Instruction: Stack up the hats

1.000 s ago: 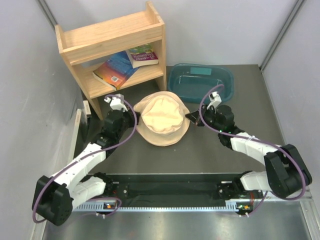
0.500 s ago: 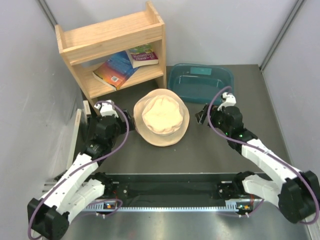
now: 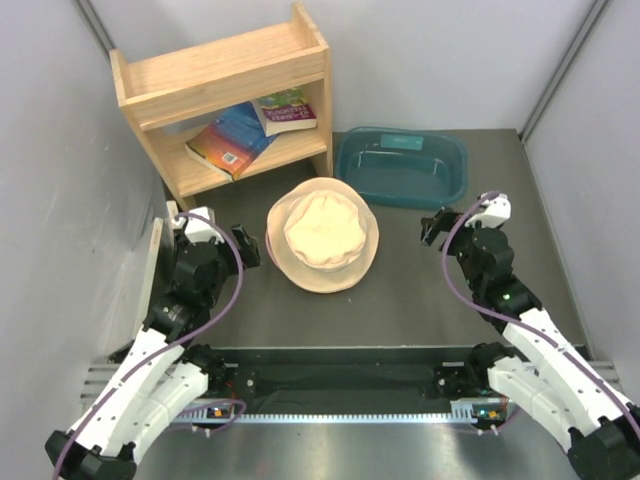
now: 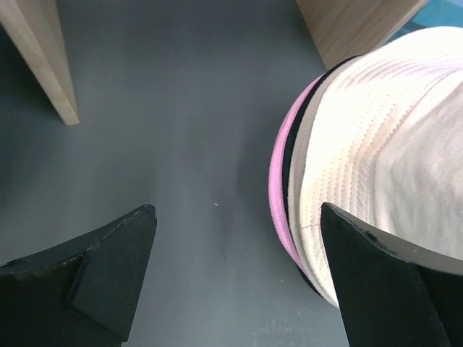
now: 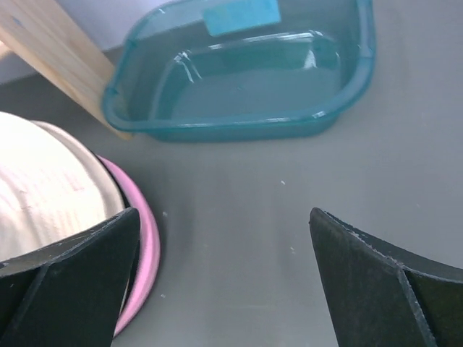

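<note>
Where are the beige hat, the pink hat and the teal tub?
Beige fabric bucket hat (image 3: 322,232), top view: crown.
Pink fabric hat (image 4: 275,173), left wrist view: brim edge.
Teal plastic tub (image 5: 231,130), right wrist view: near wall.

The dark grey worktop (image 3: 420,290) carries a wooden shelf (image 3: 225,65) at the back left, a teal tub (image 3: 400,175) beside it, and stacked hats (image 3: 322,235) in front.

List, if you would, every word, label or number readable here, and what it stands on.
Nothing is readable in any view.
Cover of the blue book on the wooden shelf: print too blurred to read.
Cover of the green book beside it: print too small to read.
Blue sticker on the teal tub: no lettering can be made out.
</note>
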`<state>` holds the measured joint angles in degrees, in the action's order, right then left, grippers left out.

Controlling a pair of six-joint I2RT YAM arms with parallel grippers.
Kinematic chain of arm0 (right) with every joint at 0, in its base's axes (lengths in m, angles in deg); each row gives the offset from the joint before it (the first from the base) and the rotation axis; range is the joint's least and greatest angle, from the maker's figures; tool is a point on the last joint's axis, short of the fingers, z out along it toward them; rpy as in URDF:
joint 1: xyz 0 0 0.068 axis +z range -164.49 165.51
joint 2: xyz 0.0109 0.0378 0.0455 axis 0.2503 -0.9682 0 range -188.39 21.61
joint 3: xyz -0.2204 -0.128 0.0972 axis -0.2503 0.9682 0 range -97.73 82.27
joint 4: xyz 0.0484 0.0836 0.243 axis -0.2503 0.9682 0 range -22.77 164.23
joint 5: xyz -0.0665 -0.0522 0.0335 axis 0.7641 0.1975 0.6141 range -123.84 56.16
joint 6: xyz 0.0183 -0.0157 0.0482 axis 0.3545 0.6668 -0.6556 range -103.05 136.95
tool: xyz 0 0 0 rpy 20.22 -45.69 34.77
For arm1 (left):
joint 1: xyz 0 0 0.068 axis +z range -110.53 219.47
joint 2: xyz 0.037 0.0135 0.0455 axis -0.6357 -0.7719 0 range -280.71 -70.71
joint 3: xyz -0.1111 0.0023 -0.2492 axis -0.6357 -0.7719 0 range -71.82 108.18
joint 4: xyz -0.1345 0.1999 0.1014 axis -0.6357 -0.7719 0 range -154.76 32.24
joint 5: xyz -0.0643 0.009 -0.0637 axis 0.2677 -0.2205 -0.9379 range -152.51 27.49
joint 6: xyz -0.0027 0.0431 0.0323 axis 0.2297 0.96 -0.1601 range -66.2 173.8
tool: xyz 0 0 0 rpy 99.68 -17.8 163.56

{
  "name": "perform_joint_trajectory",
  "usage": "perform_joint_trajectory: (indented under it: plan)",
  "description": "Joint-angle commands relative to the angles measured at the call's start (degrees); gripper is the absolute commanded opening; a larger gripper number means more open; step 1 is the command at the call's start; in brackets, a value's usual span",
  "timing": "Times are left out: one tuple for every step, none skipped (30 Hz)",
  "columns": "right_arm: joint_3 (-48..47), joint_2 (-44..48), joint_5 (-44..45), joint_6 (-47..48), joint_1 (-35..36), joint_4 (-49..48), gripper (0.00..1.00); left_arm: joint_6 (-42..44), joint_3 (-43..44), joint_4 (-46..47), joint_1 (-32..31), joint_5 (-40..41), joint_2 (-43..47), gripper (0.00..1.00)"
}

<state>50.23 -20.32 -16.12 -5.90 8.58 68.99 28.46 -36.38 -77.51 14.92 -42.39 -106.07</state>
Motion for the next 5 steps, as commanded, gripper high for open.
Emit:
perform_joint_trajectory:
  plan:
    - [0.92,0.54,2.59,1.14,-0.57,0.53,1.0,-0.23,2.0,-0.47,0.12,1.59,0.55,0.99]
    - [0.92,0.36,2.67,0.88,-0.48,0.61,1.0,-0.06,1.57,-0.21,0.12,1.59,0.64,0.99]
    - [0.92,0.27,2.5,0.88,-0.57,0.7,1.0,-0.14,1.65,-0.12,0.12,1.59,0.64,0.99]
    - [0.83,0.19,2.33,0.88,-0.57,0.7,1.0,0.12,1.56,0.15,0.12,1.5,0.72,0.99]
    - [0.83,0.27,2.32,0.88,-0.57,0.79,1.0,0.21,1.65,0.24,0.12,1.33,0.64,0.99]
